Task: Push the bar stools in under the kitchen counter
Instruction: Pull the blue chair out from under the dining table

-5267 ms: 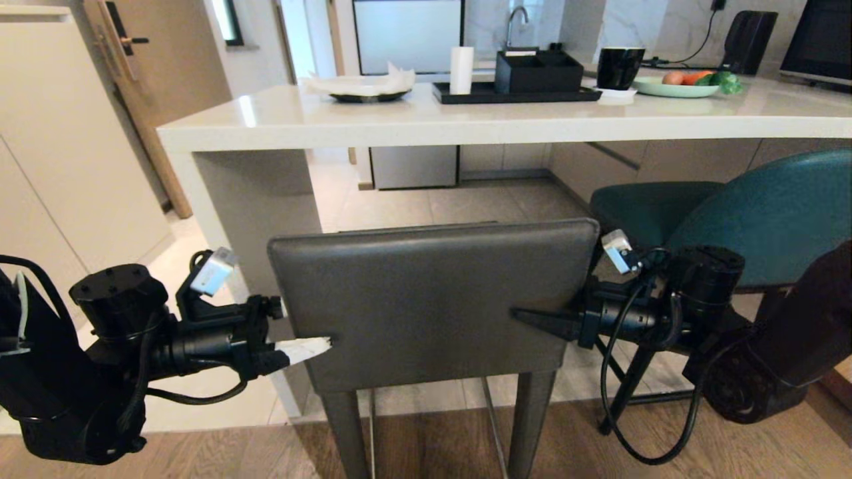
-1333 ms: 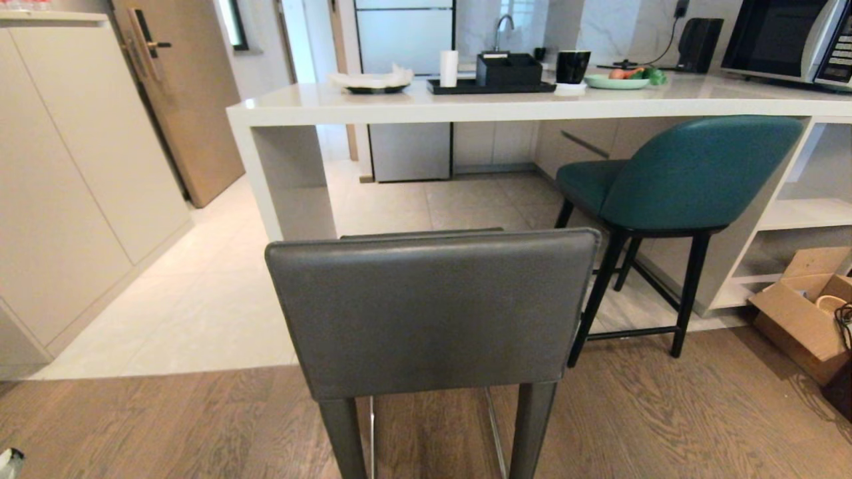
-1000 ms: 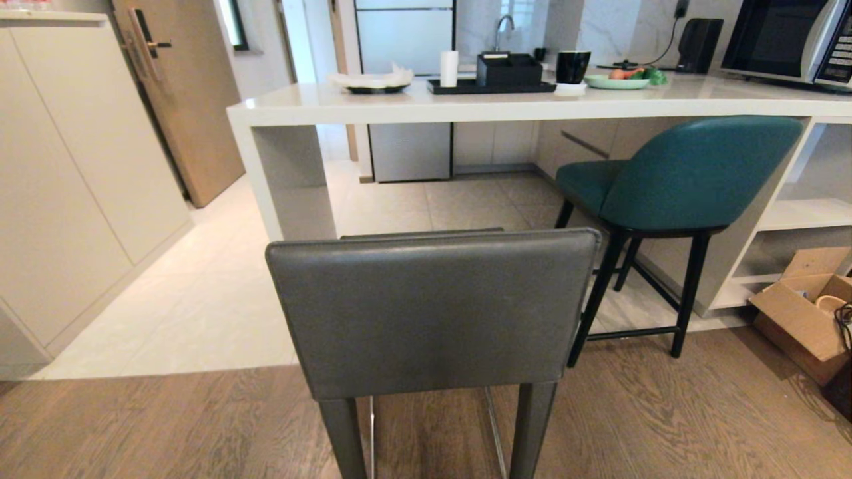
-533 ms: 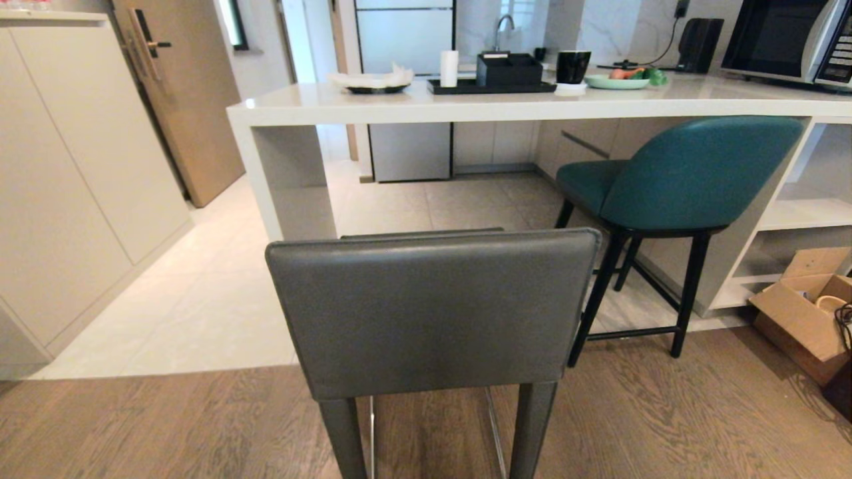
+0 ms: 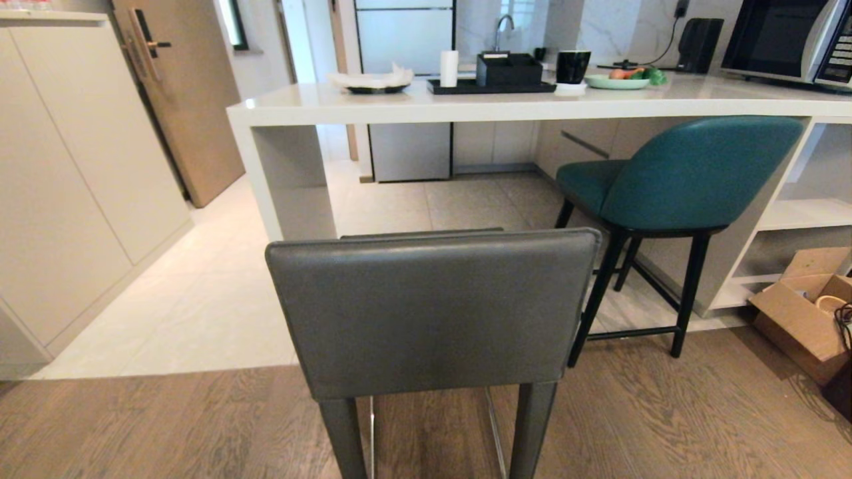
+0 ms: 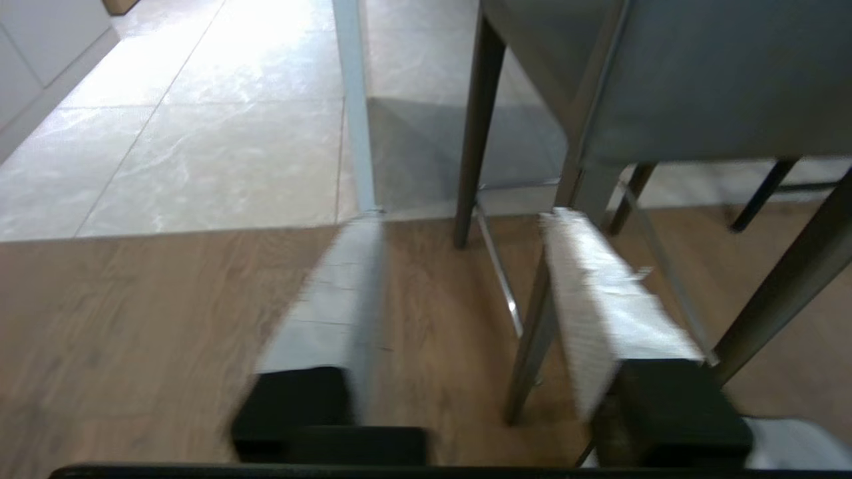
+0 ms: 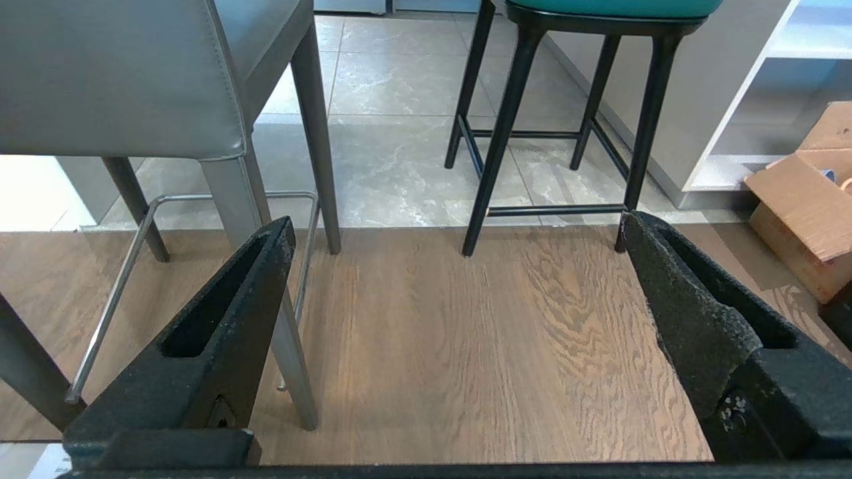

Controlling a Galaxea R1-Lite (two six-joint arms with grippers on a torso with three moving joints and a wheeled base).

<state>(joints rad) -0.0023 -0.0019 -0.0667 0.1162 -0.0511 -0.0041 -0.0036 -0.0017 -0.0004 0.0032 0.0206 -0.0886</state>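
Note:
The dark grey bar stool stands close in front of me on the wood floor, its back toward me and out from the kitchen counter. The teal bar stool stands to the right with its seat partly under the counter's white slab. Neither arm shows in the head view. In the left wrist view my left gripper hangs low beside the grey stool, its white-taped fingers apart with nothing between them. My right gripper is wide open over bare floor, between the grey stool and the teal stool's black legs.
An open cardboard box lies on the floor at the right, below the counter's white shelves. A black tray, cup and plates sit on the counter, with a microwave at its far right. Tall cabinets line the left.
Since the oldest frame the view has pulled back from the counter and both arms have left the head view. Over the last second the head view is unchanged.

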